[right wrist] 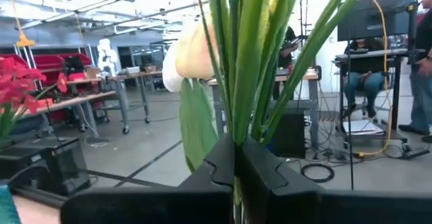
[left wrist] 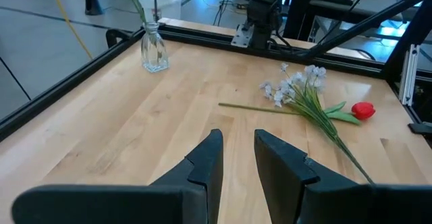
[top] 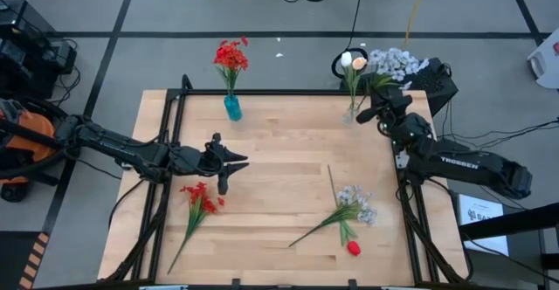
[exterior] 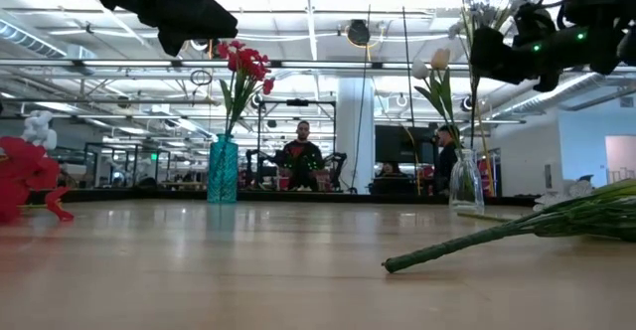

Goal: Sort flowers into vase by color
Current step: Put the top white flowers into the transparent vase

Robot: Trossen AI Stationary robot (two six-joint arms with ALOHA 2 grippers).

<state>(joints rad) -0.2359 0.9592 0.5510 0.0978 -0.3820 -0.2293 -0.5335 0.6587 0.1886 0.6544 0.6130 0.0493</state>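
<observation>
A clear vase (top: pixel 349 113) with cream tulip buds (top: pixel 352 61) stands at the table's far right, and a blue vase (top: pixel 232 107) with red flowers (top: pixel 231 56) at the far left. Beside the clear vase, my right gripper (top: pixel 370 113) is shut on the green stems of a pale spray (top: pixel 393 60). My left gripper (top: pixel 229 164) hovers open at the table's left, above a red flower (top: pixel 199 198) that lies flat. Another pale spray (top: pixel 356 204) and a red tulip bud (top: pixel 354 248) lie at the near right. My right gripper pinches the spray's green stems (right wrist: pixel 236 126) between its two shut fingers, which come about level from the table's right and lie across the stems. The spray stands upright, head (exterior: pixel 477 12) above the fingers. Its stem runs down to the vase's mouth (exterior: pixel 470 149); whether inside, I cannot tell.
A black frame rail (top: pixel 262 93) runs along the table's far and side edges. The red tulip's stem (top: pixel 331 182) lies right of the middle. Bare wood lies open in the middle of the table (top: pixel 279 159). People sit at desks in the room behind.
</observation>
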